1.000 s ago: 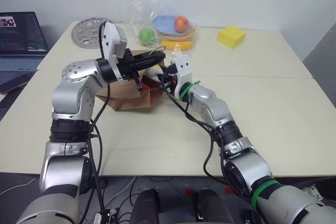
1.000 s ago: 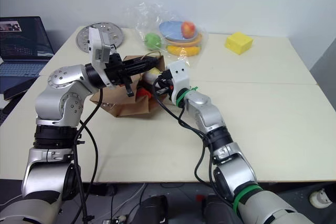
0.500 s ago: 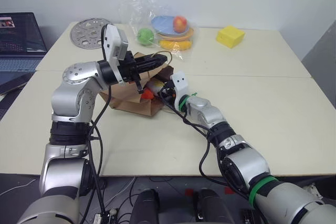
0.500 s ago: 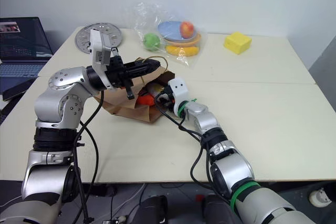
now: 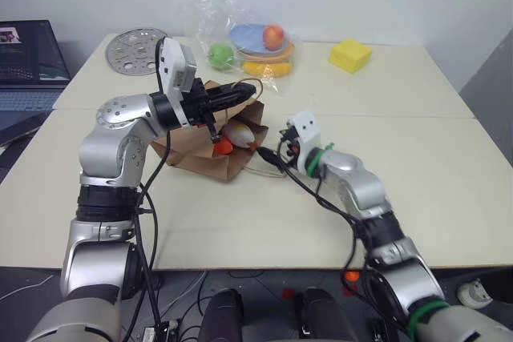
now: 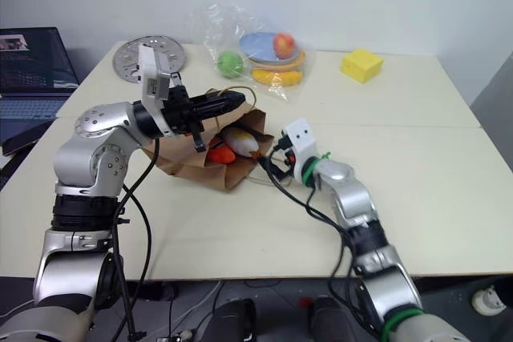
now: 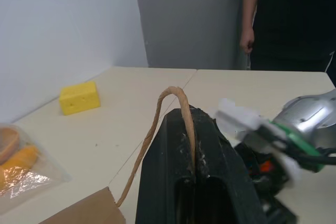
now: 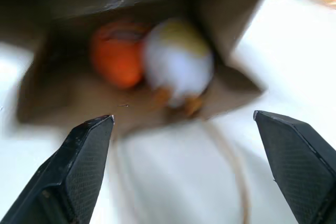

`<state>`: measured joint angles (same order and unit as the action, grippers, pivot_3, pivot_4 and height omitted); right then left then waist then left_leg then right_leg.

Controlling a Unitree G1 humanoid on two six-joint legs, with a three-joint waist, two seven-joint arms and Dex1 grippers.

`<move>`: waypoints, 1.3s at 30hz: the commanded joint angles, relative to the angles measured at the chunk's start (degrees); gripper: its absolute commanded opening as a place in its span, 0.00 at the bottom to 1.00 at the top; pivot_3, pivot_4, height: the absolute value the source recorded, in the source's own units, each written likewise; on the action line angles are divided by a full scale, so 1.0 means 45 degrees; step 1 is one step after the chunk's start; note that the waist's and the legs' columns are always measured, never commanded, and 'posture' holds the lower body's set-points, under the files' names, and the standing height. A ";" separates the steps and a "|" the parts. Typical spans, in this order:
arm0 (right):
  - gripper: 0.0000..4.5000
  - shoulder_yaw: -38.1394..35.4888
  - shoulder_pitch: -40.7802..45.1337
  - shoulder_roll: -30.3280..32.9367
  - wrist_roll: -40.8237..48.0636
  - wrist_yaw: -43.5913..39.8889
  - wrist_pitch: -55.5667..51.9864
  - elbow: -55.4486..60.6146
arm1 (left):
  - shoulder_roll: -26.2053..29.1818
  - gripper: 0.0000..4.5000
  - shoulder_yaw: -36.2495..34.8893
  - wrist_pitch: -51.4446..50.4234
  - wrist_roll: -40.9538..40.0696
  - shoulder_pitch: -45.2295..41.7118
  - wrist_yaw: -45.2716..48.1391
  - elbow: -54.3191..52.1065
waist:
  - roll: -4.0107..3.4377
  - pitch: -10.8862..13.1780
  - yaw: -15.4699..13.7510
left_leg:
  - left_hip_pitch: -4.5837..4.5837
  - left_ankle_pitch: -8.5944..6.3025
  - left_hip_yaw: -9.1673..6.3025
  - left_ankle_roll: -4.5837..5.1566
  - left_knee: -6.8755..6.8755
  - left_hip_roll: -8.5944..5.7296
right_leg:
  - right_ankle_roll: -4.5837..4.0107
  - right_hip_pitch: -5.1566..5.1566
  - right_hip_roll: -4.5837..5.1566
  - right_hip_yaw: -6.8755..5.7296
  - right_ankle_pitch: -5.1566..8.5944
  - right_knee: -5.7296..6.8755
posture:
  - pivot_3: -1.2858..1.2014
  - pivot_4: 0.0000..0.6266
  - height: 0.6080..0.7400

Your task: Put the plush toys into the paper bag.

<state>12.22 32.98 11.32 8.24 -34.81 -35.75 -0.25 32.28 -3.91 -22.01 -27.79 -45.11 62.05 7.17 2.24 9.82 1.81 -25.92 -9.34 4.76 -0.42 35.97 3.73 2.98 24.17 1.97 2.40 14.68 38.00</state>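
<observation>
Right gripper [image 8: 184,169] empty, black fingers spread wide, just short of the brown kraft paper bag [image 6: 188,167] lying open-mouthed on the cream table [image 6: 417,158]. Just ahead, inside the mouth: white-and-yellow egg-like plush toy [image 8: 176,61] touching orange carrot plush toy [image 8: 116,52]. Both likely light, squashy, best pinched mid-body. Beyond, left gripper [image 7: 190,129] clamped on the bag's thin tan cord handle [image 7: 157,124]; flimsy paper, tear-prone.

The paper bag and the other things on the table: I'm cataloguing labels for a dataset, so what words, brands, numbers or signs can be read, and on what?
No text can be read.
Paper bag: plain brown, no print visible.
Yellow block: no marking visible.
Wrapped fruit: no label legible.
Laptop: the screen shows content, too small to read.
</observation>
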 commanded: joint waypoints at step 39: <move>0.01 -0.1124 -0.0721 0.1850 -0.0964 0.0957 0.0788 0.5305 | -0.1332 0.00 -0.0178 0.1835 0.0631 -0.1848 -0.1113 0.2287 | 0.0006 0.0002 -0.0058 | 0.0003 0.0002 -0.0008 0.0001 0.0023 -0.0006 | -0.0005 -0.0010 -0.0003 -0.0003 0.0006 0.0003 | 0.52 0.24 1.00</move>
<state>9.62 27.38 19.33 3.74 -31.80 -32.52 18.62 26.69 -3.92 -16.47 -25.50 -50.65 57.53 15.89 2.26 9.83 1.54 -25.91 -9.32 4.74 -0.41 36.09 3.70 3.01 24.12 1.96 2.40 14.67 37.99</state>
